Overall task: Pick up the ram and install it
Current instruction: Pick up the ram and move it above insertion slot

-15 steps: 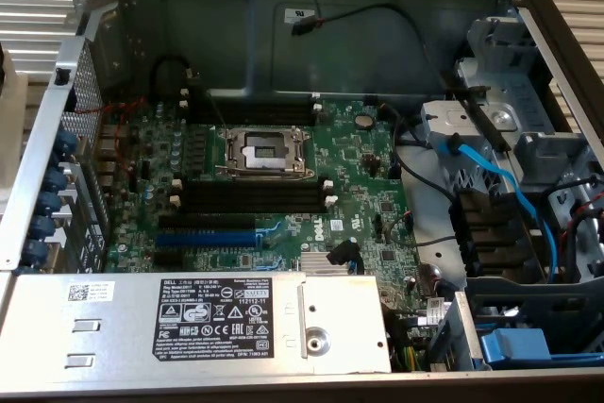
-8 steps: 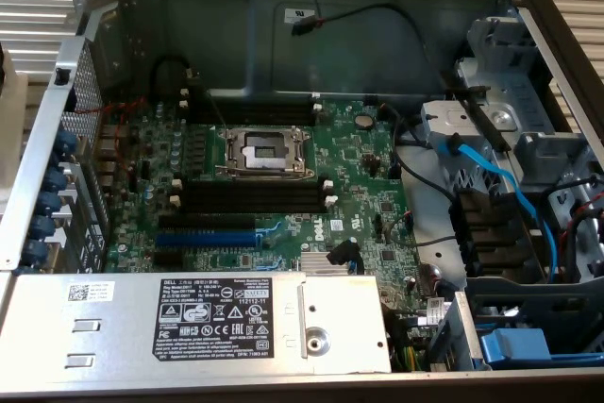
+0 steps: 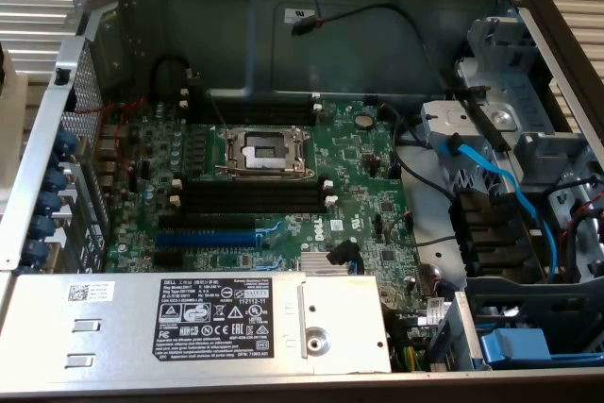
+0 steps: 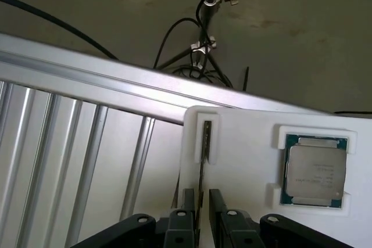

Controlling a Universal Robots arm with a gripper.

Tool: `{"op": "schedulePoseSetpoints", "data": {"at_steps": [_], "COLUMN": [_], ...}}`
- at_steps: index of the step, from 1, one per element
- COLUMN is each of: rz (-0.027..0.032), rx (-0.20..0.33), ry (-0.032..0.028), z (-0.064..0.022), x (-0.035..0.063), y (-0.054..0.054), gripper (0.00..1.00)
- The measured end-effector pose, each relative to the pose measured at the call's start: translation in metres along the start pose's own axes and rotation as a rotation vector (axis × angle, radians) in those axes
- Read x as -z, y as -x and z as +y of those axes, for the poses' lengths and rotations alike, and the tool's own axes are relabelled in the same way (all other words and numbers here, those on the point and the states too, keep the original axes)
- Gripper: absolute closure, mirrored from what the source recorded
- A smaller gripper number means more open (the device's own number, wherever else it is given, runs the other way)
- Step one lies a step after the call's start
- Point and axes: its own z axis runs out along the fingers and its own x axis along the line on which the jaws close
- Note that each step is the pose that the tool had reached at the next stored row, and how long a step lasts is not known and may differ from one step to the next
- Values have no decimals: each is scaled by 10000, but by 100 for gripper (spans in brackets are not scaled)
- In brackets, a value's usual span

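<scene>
The ram [image 4: 201, 152] is a thin dark stick seen edge-on, standing in a slot of a white holder [image 4: 244, 161]. My gripper [image 4: 201, 194] is open and straddles the ram's near end, one black finger [image 4: 187, 201] on one side and the other on the opposite side, with a small gap to the stick. In the exterior view, the empty long black slots [image 3: 250, 197] lie on the green motherboard [image 3: 359, 176], just in front of the CPU socket [image 3: 262, 150].
A CPU chip [image 4: 315, 169] sits in a pocket of the same white holder. Ribbed metal panels [image 4: 70, 161] and cables [image 4: 200, 50] lie beyond the holder. Inside the case are a blue expansion slot [image 3: 212, 236], a power supply [image 3: 189, 323], blue cables [image 3: 500, 186] and drive bays.
</scene>
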Motion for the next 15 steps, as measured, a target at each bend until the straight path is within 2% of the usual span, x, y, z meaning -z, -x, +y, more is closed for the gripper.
{"op": "schedulePoseSetpoints", "data": {"at_steps": [5, 7, 11, 12, 15], "rz": [-61, -79, -125, -129, -122], "rx": [0, 1, 3, 2, 2], "ry": [39, 96, 290, 309, 313], "z": [-1, 0, 0, 1, 1], "x": [-13, -17, -21, -20, -20], "y": [0, 0, -3, -4, -5], "gripper": [75, 75, 75, 75, 75]}}
